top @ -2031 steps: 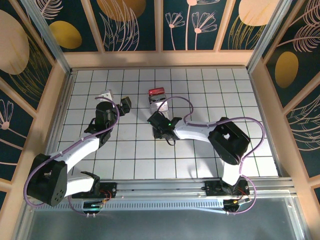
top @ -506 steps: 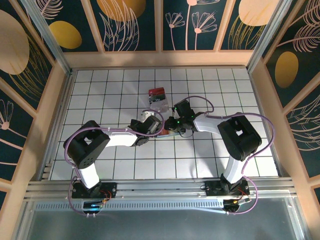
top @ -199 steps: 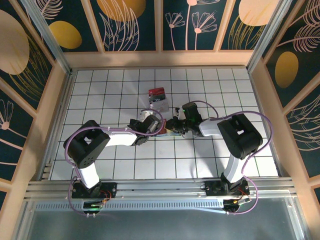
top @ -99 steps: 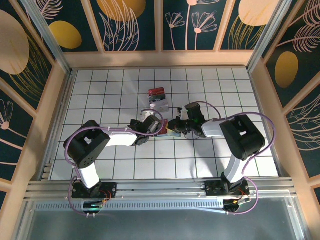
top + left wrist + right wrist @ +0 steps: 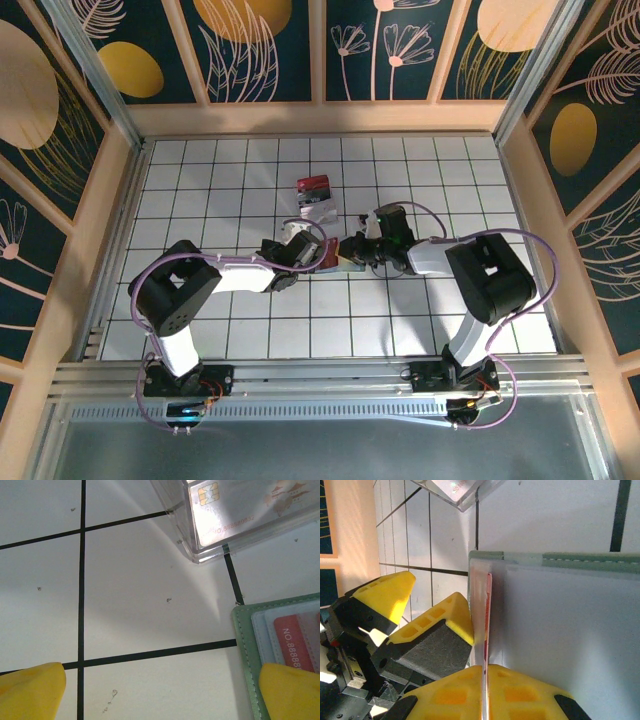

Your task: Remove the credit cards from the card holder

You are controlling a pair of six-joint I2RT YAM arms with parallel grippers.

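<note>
The left gripper [image 5: 160, 691] is spread wide, with one finger [image 5: 292, 690] on the edge of the green holder [image 5: 243, 645] and the other over the bare table [image 5: 150, 595]. The right gripper [image 5: 485, 672] looks pinched tight on the thin edge of a red card [image 5: 488, 610] standing between its fingers. I think it should pull slow and straight back while the left one pins the holder flat.

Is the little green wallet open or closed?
Open. The left wrist view shows the card holder's inside pockets, with a red card tucked in one.
</note>
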